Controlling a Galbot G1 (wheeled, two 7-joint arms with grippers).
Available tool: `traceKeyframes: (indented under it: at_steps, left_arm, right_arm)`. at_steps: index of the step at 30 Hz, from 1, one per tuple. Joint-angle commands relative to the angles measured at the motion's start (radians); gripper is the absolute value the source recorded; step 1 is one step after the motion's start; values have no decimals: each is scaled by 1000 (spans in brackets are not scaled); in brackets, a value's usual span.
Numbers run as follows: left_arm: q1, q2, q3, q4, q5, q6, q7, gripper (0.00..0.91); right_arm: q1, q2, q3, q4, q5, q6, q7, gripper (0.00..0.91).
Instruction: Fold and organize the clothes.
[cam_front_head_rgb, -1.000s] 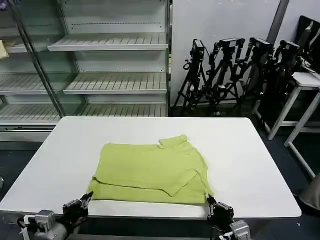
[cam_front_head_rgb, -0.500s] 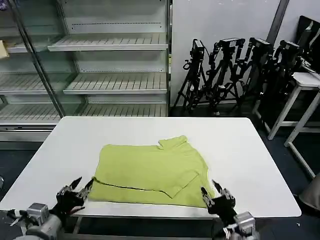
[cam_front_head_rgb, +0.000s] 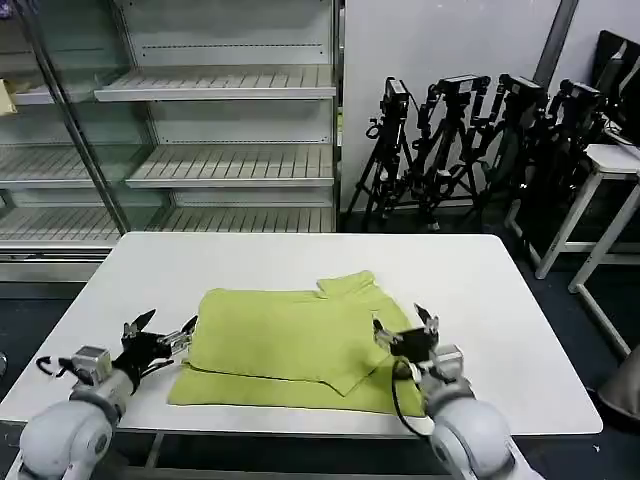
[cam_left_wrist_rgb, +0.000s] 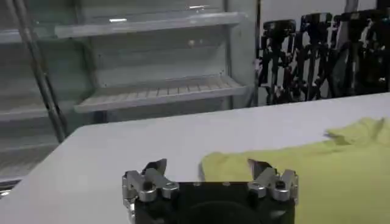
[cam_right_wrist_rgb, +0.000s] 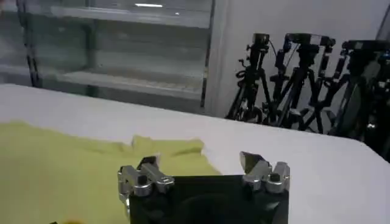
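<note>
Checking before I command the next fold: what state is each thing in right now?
Shirt: partly folded, flat on the table, held by neither gripper.
Left gripper: open, at the shirt's left edge.
Right gripper: open, above the shirt's right side.

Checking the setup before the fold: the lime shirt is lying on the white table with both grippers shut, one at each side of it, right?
Not quite. The head view shows both grippers open, not shut: the left gripper at the shirt's left edge, the right gripper over its right side. The shirt does lie on the white table.
</note>
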Motion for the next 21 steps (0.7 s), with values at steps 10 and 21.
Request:
traceKeyframes:
  at_steps: [10, 21]
  left_arm:
    - [-387, 22, 247, 421, 9, 33, 74, 907]
    - [-445, 2, 263, 498, 25, 45, 105, 907]
  right_arm:
    - [346, 157, -55, -521, 97, -3, 28, 907]
    - [393, 203, -58, -599, 105, -3, 29, 907]
